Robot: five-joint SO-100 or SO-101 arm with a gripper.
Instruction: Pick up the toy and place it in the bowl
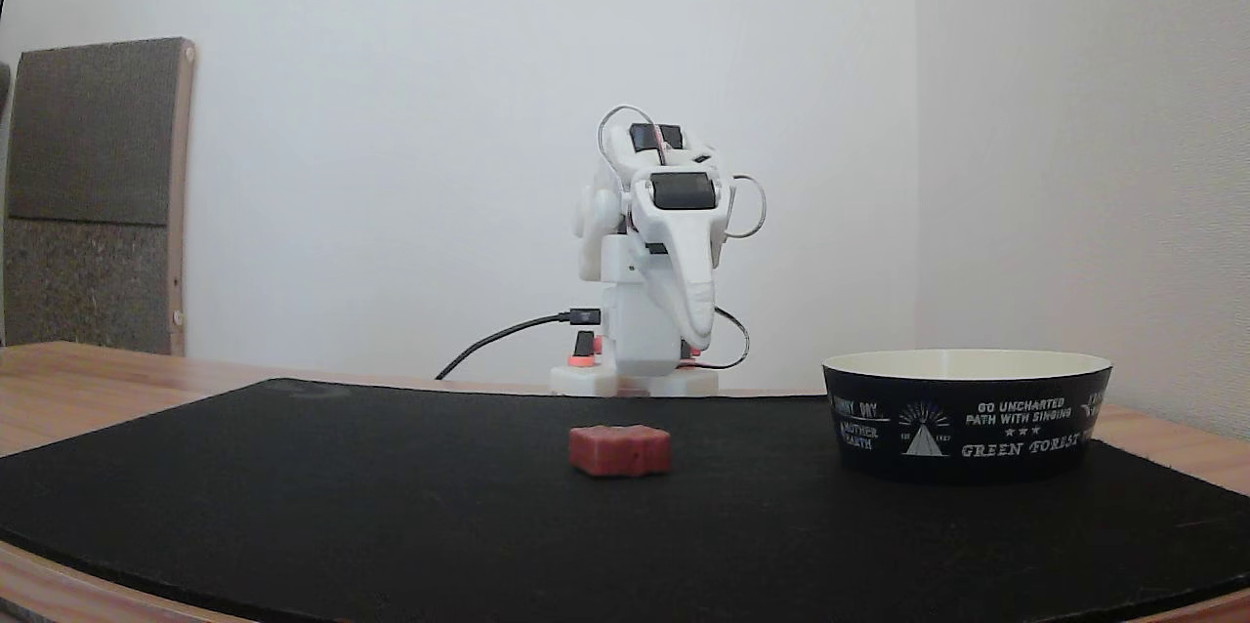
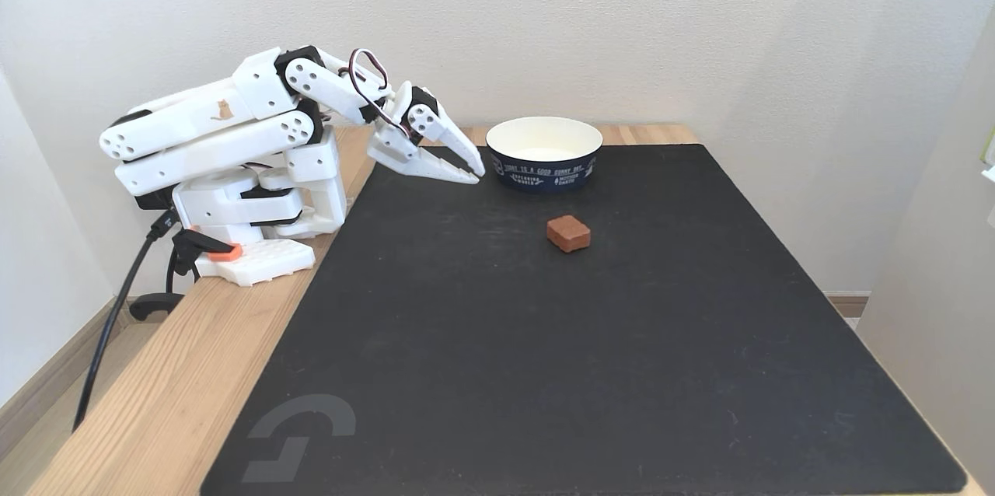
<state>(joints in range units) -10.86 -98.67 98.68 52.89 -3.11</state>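
— Looking across the black mat [image 2: 544,340] now: the toy [image 2: 568,233] sits flat on it, a small dull-red block with lumpy edges, nothing touching it.

— And the bowl [image 2: 544,169]?

— On the mat too, near its far edge in the raised fixed view, cream inside, dark outside with white print. From the low fixed view I read "GREEN FOREST" beside a tent emblem on the bowl [image 1: 967,433]. The toy [image 1: 620,450] is to its left there, well apart from it.

— Where's the arm [image 2: 225,130]?

— Folded up over its white base [image 2: 256,259] on the wooden table [image 2: 179,387], at the mat's left side in the raised view. The gripper [image 2: 476,172] points out and down, tips hanging well short of the bowl, above the mat. They don't touch the bowl.

— Jaws?

— Pressed together, or very nearly; the two white fingers [image 2: 435,162] meet at the tip with nothing between them. In the low view the gripper [image 1: 695,342] faces us nose-down, a single white wedge.

— Anything else?

— A black cable [image 2: 109,340] runs from the base off the table's left edge, and an orange clamp piece [image 2: 224,253] sits at the base. A grey padded board [image 1: 93,198] leans on the wall in the low view.
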